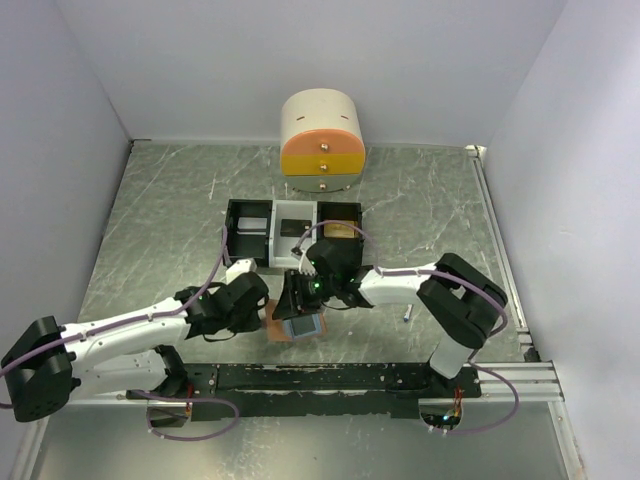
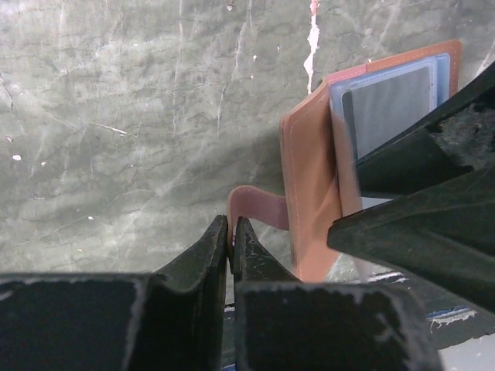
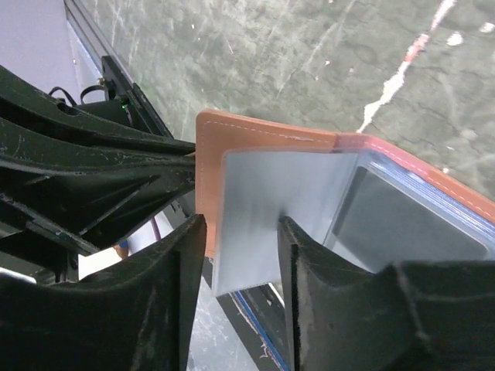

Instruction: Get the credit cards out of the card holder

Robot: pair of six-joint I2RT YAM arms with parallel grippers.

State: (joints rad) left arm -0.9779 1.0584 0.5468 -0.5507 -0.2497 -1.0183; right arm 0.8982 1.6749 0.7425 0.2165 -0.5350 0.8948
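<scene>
Card holder (image 1: 298, 328) lies open at the table's near middle in the top view. The left gripper (image 1: 266, 312) and right gripper (image 1: 300, 303) crowd over it, hiding their jaws. From the left wrist, our left jaws are pinched together on the closing strap (image 2: 259, 205); pinning it flat should steady the holder. From the right wrist, our jaws stand apart astride a pale sleeve (image 3: 247, 193). We should nip the dark grey card (image 3: 402, 224), not the plastic. Other cards are unseen.
</scene>
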